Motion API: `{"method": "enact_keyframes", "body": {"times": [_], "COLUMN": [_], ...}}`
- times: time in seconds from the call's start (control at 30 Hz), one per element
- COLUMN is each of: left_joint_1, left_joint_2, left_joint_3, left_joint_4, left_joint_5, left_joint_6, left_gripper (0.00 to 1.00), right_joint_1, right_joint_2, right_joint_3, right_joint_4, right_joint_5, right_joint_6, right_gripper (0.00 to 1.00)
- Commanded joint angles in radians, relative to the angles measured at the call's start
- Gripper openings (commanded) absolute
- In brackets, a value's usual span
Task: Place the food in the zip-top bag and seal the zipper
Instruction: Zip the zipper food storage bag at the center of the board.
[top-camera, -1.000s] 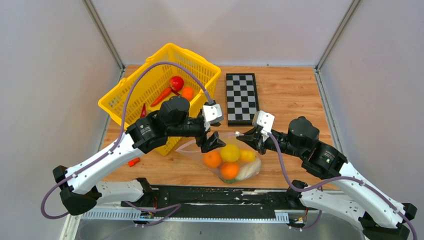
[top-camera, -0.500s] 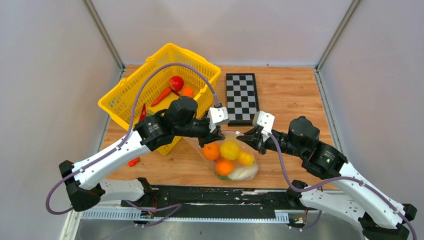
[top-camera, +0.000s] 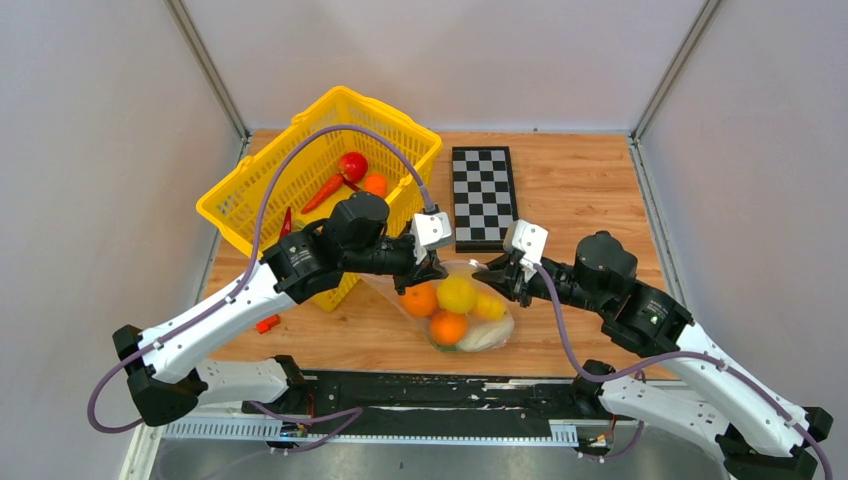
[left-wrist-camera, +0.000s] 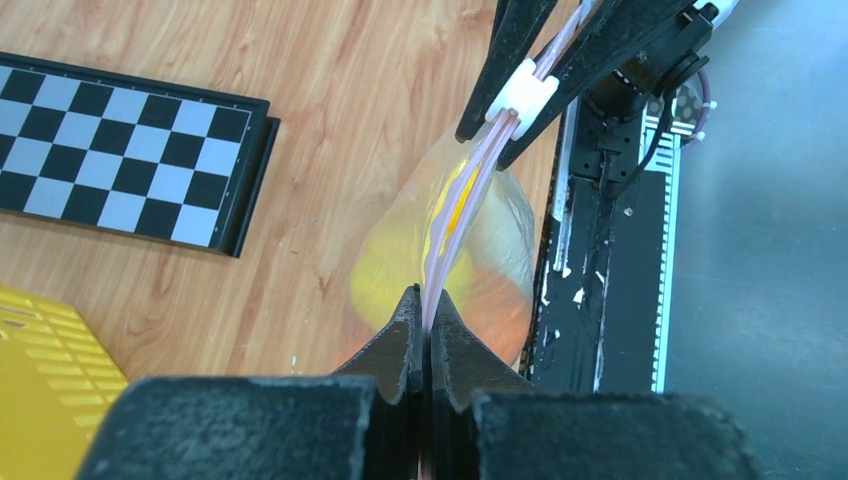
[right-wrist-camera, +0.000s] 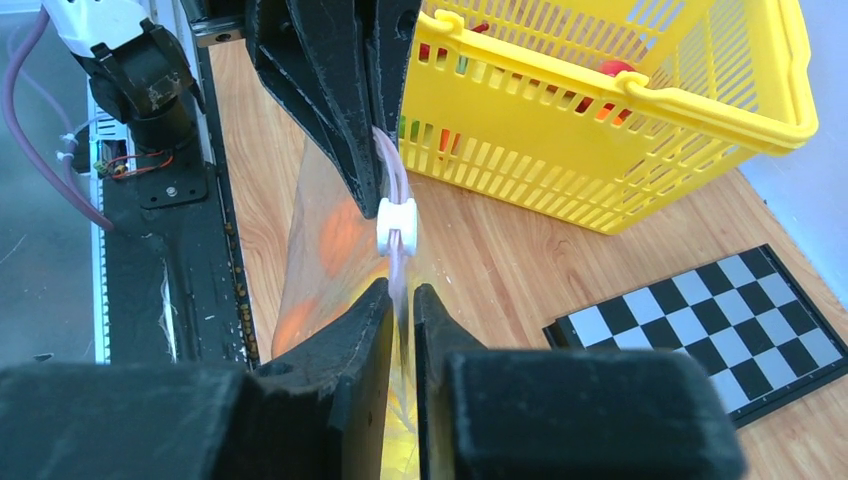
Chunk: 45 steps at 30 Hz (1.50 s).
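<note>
The zip-top bag (top-camera: 470, 268) hangs between my two grippers near the table's front edge. The food shows inside it: two orange pieces (top-camera: 420, 299), two yellow ones (top-camera: 457, 294) and a pale one (top-camera: 487, 335). My left gripper (top-camera: 428, 272) is shut on the left end of the pink zipper (left-wrist-camera: 470, 190), its jaws (left-wrist-camera: 425, 300) pressed flat together on the strip. My right gripper (right-wrist-camera: 401, 292) straddles the zipper's right end with a narrow gap between its jaws. A white slider (right-wrist-camera: 397, 224) sits on the strip just ahead of the right fingertips.
A yellow basket (top-camera: 250, 200) stands at the back left, behind my left arm, with a red fruit (top-camera: 352, 166), a carrot (top-camera: 322, 192) and an orange piece (top-camera: 375, 184) in it. A checkerboard (top-camera: 484, 195) lies behind the bag. A small red piece (top-camera: 267, 323) lies at the front left.
My left gripper shut on the zipper. The bag shifted slightly left. My right jaws have parted slightly.
</note>
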<state>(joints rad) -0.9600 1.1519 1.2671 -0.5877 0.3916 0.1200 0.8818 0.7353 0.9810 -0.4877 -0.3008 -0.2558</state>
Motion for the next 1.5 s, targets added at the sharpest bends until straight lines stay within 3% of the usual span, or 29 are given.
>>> {"method": "enact_keyframes", "body": {"times": [0.0,0.13,0.4,0.67,0.83,0.97,1.1,1.13,1.47], "left_joint_1": [0.001,0.0,0.0,0.0,0.0,0.0,0.0,0.0,0.001], "left_joint_2": [-0.024,-0.022,-0.009,0.007,0.002,-0.003,-0.009,-0.011,0.026], "left_joint_3": [0.018,0.02,0.025,0.036,0.036,0.032,0.028,0.028,0.097], "left_joint_4": [0.043,0.044,0.042,0.033,0.033,0.04,0.071,0.083,0.171], "left_joint_5": [0.034,0.037,0.036,0.035,0.027,0.004,-0.008,-0.005,0.193], "left_joint_6": [-0.005,-0.006,-0.01,-0.009,-0.01,-0.016,-0.024,-0.028,-0.035], "left_gripper": [0.0,0.0,0.0,0.0,0.0,0.01,0.45,0.51,0.55], "right_joint_1": [-0.006,-0.006,-0.006,-0.006,-0.007,-0.007,-0.007,-0.006,-0.007], "right_joint_2": [-0.018,-0.018,-0.017,-0.013,-0.009,-0.007,-0.007,-0.007,0.001], "right_joint_3": [0.032,0.038,0.046,0.054,0.048,0.043,0.038,0.036,0.039], "right_joint_4": [0.063,0.067,0.061,0.058,0.051,0.044,0.051,0.055,0.046], "right_joint_5": [0.017,0.026,-0.005,-0.016,-0.021,-0.019,-0.028,-0.03,-0.08], "right_joint_6": [0.001,-0.004,-0.032,-0.037,-0.038,-0.037,-0.033,-0.031,-0.042], "right_gripper": [0.19,0.22,0.13,0.18,0.01,0.0,0.0,0.0,0.0]}}
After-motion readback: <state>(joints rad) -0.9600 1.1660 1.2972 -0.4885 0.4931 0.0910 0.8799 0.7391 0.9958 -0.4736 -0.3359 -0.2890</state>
